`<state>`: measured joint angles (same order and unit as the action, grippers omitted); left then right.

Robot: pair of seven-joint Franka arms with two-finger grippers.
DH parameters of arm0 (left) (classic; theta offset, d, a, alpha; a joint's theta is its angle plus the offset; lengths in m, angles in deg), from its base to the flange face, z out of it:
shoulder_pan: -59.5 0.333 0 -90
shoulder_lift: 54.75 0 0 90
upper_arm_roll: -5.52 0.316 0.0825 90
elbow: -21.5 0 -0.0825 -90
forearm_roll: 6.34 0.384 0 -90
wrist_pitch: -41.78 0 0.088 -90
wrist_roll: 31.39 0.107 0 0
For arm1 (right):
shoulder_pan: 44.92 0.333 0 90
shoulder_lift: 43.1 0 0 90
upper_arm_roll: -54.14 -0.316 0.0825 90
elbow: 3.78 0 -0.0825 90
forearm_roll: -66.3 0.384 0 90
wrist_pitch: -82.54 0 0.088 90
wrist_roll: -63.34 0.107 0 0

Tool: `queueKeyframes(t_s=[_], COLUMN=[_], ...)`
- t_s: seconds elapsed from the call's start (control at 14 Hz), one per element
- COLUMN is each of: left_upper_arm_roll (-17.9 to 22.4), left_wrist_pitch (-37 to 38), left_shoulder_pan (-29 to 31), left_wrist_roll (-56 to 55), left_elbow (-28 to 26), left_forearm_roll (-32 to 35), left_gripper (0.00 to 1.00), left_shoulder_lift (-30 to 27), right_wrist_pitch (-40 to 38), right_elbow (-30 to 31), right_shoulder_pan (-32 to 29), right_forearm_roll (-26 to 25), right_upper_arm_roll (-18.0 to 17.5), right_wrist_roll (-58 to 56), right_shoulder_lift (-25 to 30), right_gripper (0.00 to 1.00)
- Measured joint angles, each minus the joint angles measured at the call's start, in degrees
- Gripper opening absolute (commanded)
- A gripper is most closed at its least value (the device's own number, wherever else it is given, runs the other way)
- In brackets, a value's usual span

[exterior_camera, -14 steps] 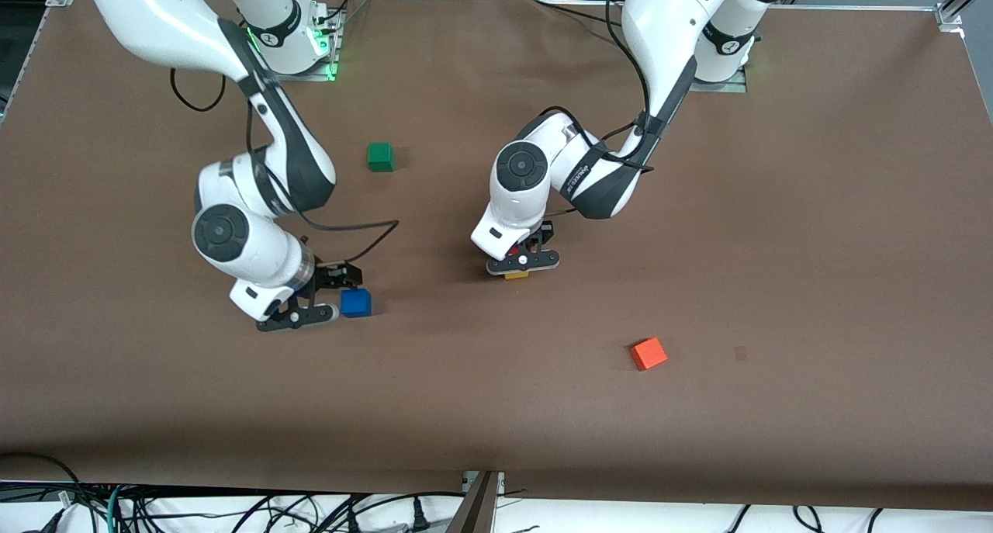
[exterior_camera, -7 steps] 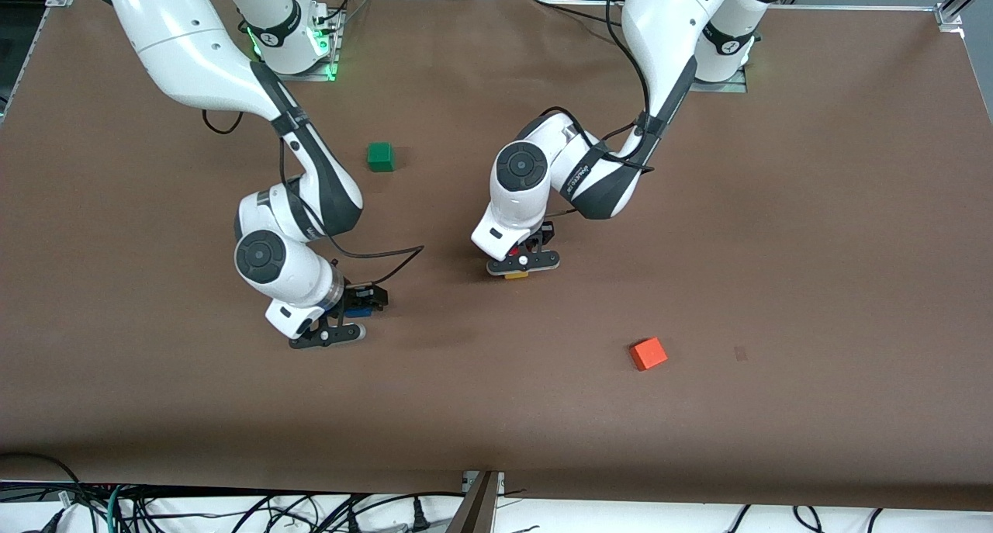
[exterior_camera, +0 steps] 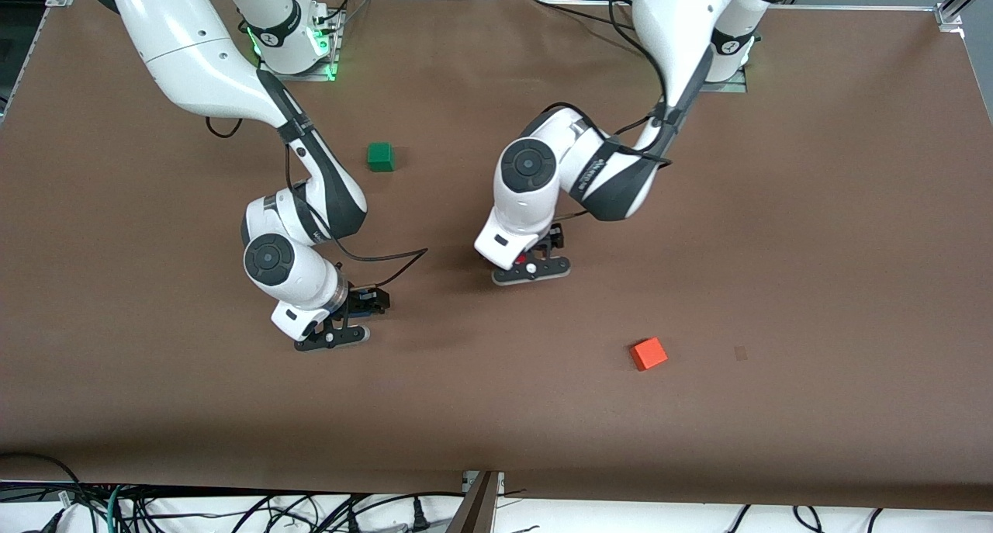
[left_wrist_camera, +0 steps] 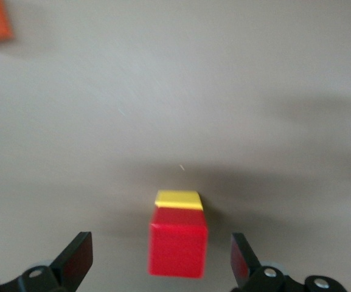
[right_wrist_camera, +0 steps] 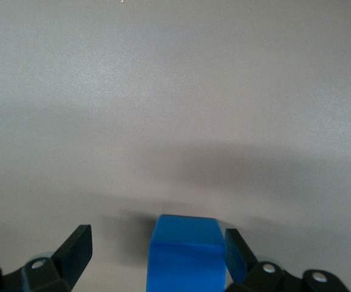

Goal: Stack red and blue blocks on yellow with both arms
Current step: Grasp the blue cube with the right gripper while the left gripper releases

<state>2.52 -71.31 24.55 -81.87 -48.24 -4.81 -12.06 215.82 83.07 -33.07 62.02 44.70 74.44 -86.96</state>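
A brown bench [exterior_camera: 776,230] fills the front view, the two arm bases along its top edge and loose cables below its bottom edge.

The red block [left_wrist_camera: 178,249] sits on the yellow block [left_wrist_camera: 178,199], about mid-bench. The left hand [left_wrist_camera: 163,267] hangs over that pair with its fingers spread wide, clear of the red block on both sides, so I judge the first placement done and this arm free to lift away.

The right hand [right_wrist_camera: 157,261] is low over the bench toward the right arm's end, with the blue block [right_wrist_camera: 186,252] between its spread fingers [right_wrist_camera: 75,249]; one finger looks very close to the block, the other stands apart. The step in hand looks like grasping the blue block. The next move calls for the fingers to press together squarely on it, then a lift and carry to the stack once the left arm is out of the way.

From the front, both hands cover their blocks: the stack is nearly all hidden under the left hand [exterior_camera: 531,271], and only a sliver of blue shows at the right hand [exterior_camera: 341,323]. Whether the right fingers reach down to the bench, I cannot tell. A green block [exterior_camera: 380,156] and an orange block [exterior_camera: 648,354] lie apart, unused.
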Motion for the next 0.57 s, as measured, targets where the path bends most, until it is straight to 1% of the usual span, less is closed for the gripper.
queueKeyframes(t_s=[0.14,0.29,0.43,0.5,0.57], left_upper_arm_roll=[0.22,0.29,0.43,0.47,0.48], left_wrist_pitch=[2.15,2.83,3.77,5.55,7.6], left_shoulder_pan=[3.53,7.56,11.67,14.01,16.4], left_wrist_roll=[0.91,5.63,11.25,14.41,17.81], left_elbow=[2.52,3.31,3.57,3.63,3.67], left_forearm_roll=[0.06,0.11,0.16,0.17,0.17], left_gripper=[1.0,1.0,1.0,1.0,1.0], left_shoulder_lift=[-1.54,-3.97,-6.56,-7.98,-9.33], right_wrist_pitch=[-0.16,-0.92,-1.34,-1.63,-1.83], right_elbow=[-0.17,-0.35,-0.38,-0.35,-0.22], right_shoulder_pan=[0.0,-0.07,-0.33,-0.38,-0.39], right_forearm_roll=[-1.37,-3.05,-3.3,-3.3,-3.3], right_upper_arm_roll=[0.01,0.04,0.1,0.19,0.23], right_wrist_roll=[-0.04,-0.04,-0.04,-0.03,-0.01], right_shoulder_lift=[0.0,0.0,-0.01,-0.03,-0.1], right_gripper=[0.97,0.97,0.96,0.89,0.77])
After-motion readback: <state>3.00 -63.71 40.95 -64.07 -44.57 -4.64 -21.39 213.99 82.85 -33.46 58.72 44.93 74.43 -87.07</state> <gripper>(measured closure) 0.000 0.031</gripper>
